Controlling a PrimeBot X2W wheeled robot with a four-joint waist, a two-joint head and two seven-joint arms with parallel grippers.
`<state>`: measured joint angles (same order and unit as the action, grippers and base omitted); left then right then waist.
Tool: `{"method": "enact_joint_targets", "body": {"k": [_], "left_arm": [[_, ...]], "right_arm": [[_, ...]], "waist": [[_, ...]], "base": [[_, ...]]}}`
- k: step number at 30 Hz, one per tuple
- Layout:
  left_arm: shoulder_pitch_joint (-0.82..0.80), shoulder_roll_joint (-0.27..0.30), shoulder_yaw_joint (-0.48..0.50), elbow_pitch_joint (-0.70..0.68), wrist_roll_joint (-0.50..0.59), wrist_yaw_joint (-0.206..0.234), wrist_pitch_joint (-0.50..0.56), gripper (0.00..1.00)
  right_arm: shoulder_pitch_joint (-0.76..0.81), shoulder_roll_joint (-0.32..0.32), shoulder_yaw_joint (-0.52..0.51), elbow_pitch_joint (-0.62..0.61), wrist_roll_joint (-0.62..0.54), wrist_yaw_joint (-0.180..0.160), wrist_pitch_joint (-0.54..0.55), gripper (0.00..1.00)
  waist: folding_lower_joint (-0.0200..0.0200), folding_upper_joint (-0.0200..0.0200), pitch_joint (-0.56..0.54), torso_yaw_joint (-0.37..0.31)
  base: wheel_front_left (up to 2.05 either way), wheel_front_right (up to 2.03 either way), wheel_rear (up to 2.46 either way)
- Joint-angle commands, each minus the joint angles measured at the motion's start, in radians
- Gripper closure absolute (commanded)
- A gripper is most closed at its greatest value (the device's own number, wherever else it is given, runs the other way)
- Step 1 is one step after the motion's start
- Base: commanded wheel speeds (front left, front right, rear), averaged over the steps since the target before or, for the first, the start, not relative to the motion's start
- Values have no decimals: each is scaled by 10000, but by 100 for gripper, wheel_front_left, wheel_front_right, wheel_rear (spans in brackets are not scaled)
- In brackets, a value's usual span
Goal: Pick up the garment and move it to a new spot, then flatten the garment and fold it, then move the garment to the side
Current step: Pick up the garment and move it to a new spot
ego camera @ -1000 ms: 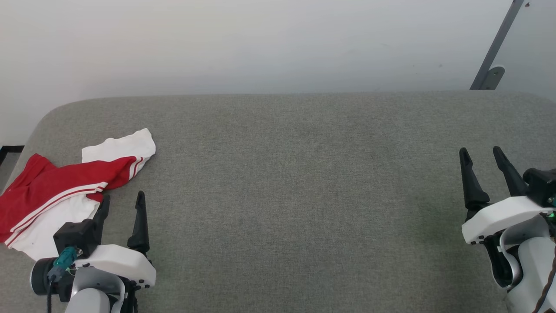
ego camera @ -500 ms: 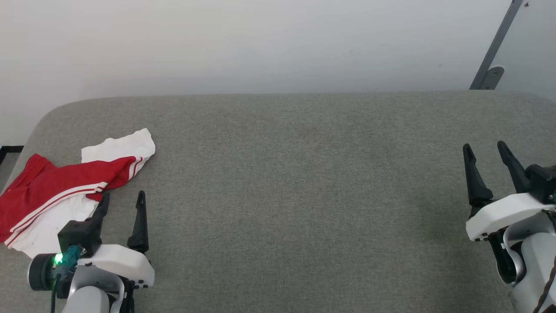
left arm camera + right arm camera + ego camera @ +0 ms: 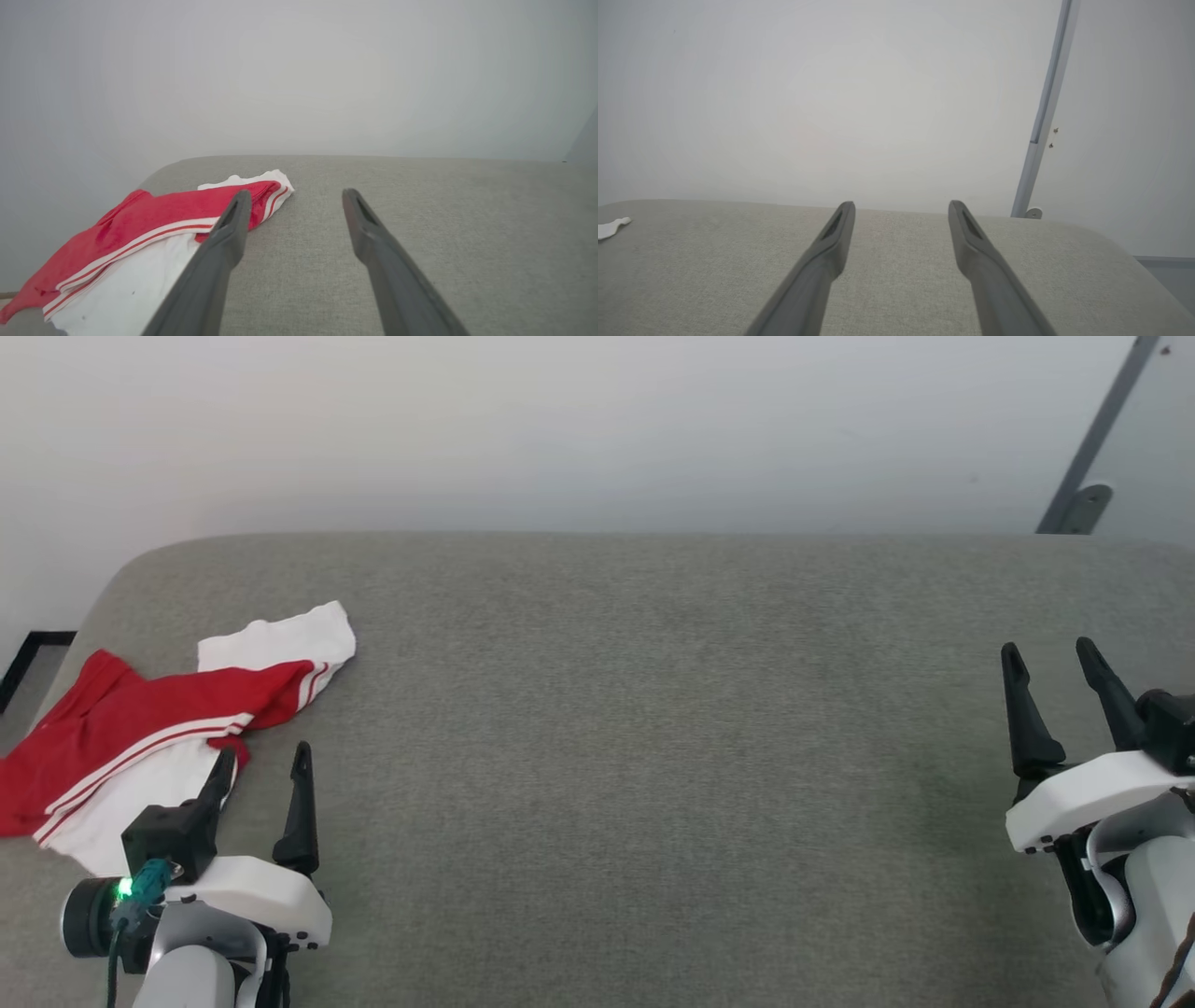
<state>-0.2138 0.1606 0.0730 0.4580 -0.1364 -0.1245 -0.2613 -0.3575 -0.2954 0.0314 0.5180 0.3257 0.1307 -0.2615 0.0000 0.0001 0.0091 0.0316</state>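
My head camera panned left; crumpled red-and-white cloth top [image 3: 140, 737] unmoved. Left gripper [image 3: 264, 751], right gripper [image 3: 1047, 646] both wide, empty. Pickup pending.

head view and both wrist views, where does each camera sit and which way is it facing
head view: on the head, looking forward and down over the grey padded surface to the wall; left pincer lower left, right pincer lower right, both open.
left wrist view: on the left wrist, looking along its pincer toward the red-and-white garment and the wall.
right wrist view: on the right wrist, looking along its pincer over the surface toward the wall and a grey post.
shared: head and left wrist views both show the garment at left.
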Motion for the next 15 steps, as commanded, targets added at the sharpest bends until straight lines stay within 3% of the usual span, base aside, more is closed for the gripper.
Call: {"method": "enact_joint_targets", "body": {"k": [1,8,15], "left_arm": [[-108,19,36,44,-93,-39,-55,0],[-140,-138,224,14,-75,-25,-55,0],[352,-466,665,-220,84,210,-55,0]], "right_arm": [[123,-3,25,-75,59,1,-47,0],[202,40,320,-172,222,1,-48,0],[169,345,977,-88,455,1,-48,0]], "waist": [[0,-1,46,206],[0,-1,277,1357],[0,-1,211,3133]], "base": [[0,0,0],[0,0,0],[0,0,0]]}}
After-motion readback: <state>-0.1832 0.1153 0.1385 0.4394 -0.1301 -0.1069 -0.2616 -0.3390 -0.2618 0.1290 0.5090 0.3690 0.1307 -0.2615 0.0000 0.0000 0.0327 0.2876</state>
